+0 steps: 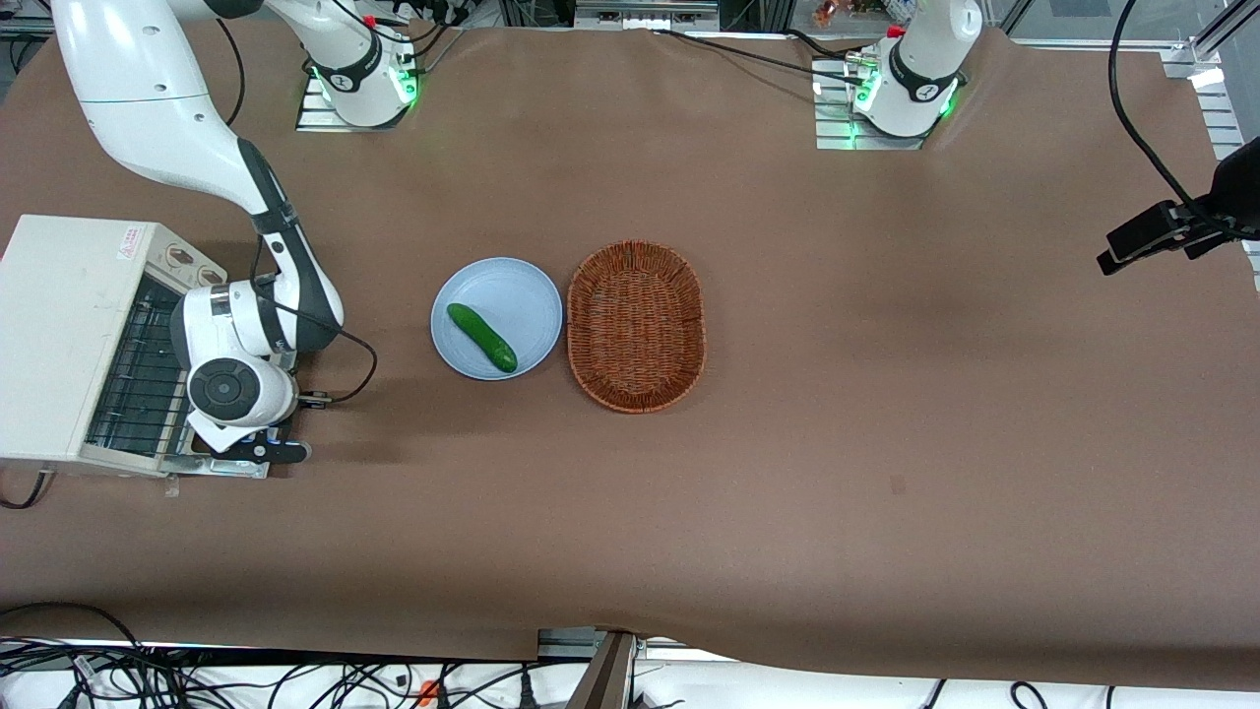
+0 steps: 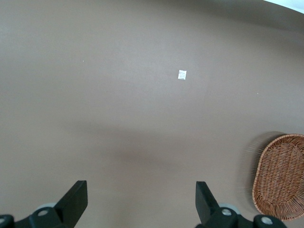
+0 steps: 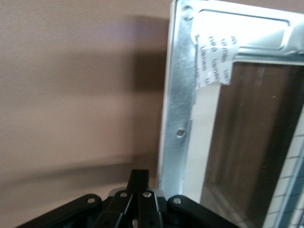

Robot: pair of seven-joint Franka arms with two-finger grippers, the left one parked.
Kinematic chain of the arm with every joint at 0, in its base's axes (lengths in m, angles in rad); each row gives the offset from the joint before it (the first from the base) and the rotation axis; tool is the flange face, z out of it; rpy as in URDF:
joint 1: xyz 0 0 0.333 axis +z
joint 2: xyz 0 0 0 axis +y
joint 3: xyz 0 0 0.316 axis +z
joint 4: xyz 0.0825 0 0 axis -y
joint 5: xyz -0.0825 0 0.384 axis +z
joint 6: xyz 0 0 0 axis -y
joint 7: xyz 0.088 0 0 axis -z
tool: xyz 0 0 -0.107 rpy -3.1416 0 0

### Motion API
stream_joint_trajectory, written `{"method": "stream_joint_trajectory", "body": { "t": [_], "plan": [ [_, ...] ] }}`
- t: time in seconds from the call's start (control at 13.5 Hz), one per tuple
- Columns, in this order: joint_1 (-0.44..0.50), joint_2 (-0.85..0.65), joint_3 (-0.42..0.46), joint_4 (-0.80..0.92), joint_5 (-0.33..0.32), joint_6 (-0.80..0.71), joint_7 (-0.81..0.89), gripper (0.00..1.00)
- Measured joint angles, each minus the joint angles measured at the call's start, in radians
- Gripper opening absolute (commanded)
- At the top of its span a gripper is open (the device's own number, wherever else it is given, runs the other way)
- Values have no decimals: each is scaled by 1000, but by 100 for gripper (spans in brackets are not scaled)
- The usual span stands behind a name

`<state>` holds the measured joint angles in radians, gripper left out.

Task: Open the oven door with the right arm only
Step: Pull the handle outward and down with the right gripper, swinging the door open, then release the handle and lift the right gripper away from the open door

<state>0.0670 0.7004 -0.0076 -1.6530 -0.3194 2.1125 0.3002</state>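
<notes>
The cream-white toaster oven (image 1: pixel 59 335) stands at the working arm's end of the table. Its oven door (image 1: pixel 212 467) hangs open, folded down toward the table, and the wire rack (image 1: pixel 138 384) inside shows. The right arm (image 1: pixel 236 364) hovers over the lowered door and hides most of it. My black gripper (image 1: pixel 281 451) is at the door's free edge, at the corner nearer the front camera. In the right wrist view the gripper (image 3: pixel 139 176) is shut with nothing between the fingers, right beside the door's silver frame (image 3: pixel 178 95) and dark glass (image 3: pixel 247 142). The bar handle is hidden.
A light blue plate (image 1: pixel 512 286) with a green cucumber (image 1: pixel 481 337) lies mid-table. A brown wicker basket (image 1: pixel 636 325) lies beside it toward the parked arm; the basket also shows in the left wrist view (image 2: pixel 280 175). A cable (image 1: pixel 359 369) loops off the wrist.
</notes>
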Motion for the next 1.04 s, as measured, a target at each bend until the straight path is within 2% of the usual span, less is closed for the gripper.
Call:
{"method": "stream_joint_trajectory", "body": {
  "t": [0.07, 0.15, 0.22, 0.3, 0.44, 0.67, 0.89, 1.04],
  "plan": [
    [0, -5, 12, 0, 22, -1, -1, 0],
    [1, -14, 24, 0, 42, -3, -2, 36],
    [2, -31, 33, 1, 62, -4, -10, 90],
    [2, -54, 36, 3, 87, -5, -29, 100],
    [1, -123, 36, 8, 127, -25, -85, 100],
    [-2, -276, 36, 25, 160, -215, -168, 100],
    [-4, -398, 22, 106, 310, -345, -189, 100],
    [-5, -454, -9, 159, 356, -435, -196, 100]
  ]
}}
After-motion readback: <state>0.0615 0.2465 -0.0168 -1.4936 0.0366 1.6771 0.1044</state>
